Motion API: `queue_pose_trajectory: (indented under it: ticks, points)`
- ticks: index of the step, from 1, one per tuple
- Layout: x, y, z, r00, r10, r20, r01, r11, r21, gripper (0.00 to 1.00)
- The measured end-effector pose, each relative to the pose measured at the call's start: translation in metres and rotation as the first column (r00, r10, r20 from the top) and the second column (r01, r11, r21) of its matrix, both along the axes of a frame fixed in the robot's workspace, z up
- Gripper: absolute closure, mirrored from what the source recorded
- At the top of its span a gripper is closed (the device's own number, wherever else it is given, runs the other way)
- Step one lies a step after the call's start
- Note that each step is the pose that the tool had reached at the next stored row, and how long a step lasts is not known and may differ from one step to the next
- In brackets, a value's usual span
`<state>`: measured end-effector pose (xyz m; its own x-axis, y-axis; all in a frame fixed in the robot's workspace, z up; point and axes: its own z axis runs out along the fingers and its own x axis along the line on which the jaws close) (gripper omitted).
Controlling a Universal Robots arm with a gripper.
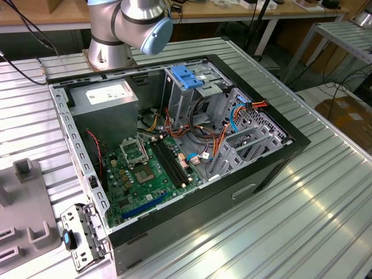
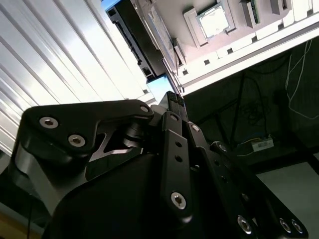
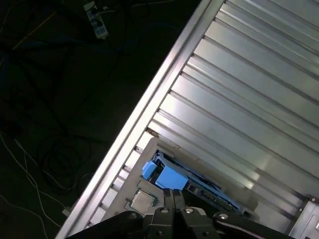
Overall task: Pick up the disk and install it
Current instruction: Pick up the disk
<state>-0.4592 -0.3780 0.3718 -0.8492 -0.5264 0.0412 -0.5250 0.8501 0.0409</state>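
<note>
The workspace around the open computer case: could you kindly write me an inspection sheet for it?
Surface: ribbed metal table carrying the open computer case.
Job's things: disk, apparently the blue-railed part in a holder near the table edge, not gripped.
Clutter: grey fixture tray; loose bracket beside the case.
Grippers: gripper shut and empty, nearest the disk in the first wrist view.
Cables: orange, red and blue leads inside the case; floor cables off the table edge.
Surroundings: wooden bench behind.

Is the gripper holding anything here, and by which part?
Nothing is held, it seems: the gripper looks shut with nothing between its fingers, apart from the disk lying beyond it.
</note>
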Motion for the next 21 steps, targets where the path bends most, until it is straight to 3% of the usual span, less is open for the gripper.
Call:
queue_pose_trajectory:
  ticks: [4,9,13,15,21]
  points:
    - [0.0000,0.0000,0.0000,0.9990,0.045,0.0000,-0.045,0.9990,0.0000,0.89]
    - [0.0000,0.0000,0.0000,0.9943,0.106,0.0001,-0.106,0.9943,0.0000,0.89]
    - [0.0000,0.0000,0.0000,0.9890,0.148,-0.0001,-0.148,0.9890,0.0000,0.89]
    - [0.0000,0.0000,0.0000,0.9845,0.175,0.0000,-0.175,0.9845,0.0000,0.89]
    - [0.0001,0.0000,0.0000,0.9779,0.209,0.0000,-0.209,0.9779,0.0000,0.89]
